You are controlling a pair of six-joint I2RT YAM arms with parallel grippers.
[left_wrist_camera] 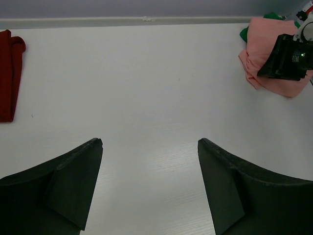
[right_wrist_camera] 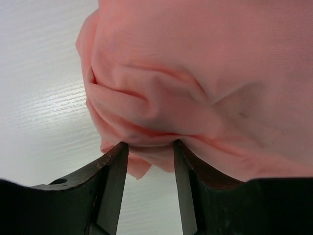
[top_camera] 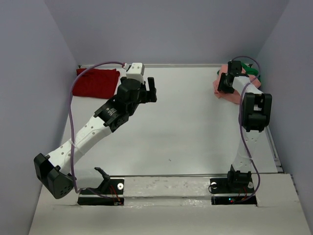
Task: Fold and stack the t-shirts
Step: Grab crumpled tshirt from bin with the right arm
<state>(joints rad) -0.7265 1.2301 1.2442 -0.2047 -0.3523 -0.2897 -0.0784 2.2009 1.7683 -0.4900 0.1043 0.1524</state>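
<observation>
Right tool is closing on a bunched fold of salmon-pink t-shirt between its tips.

The white table carries a folded dark red t-shirt at its far left corner. A crumpled salmon-pink t-shirt lies far right, touching a bright green t-shirt.

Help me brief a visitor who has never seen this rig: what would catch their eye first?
Probably the salmon-pink t-shirt crumpled in the far right corner, with the right gripper down on it, fingertips either side of a bunched fold. Next, the dark red t-shirt lying folded in the far left corner. The left gripper hangs wide open above the middle of the table.
</observation>
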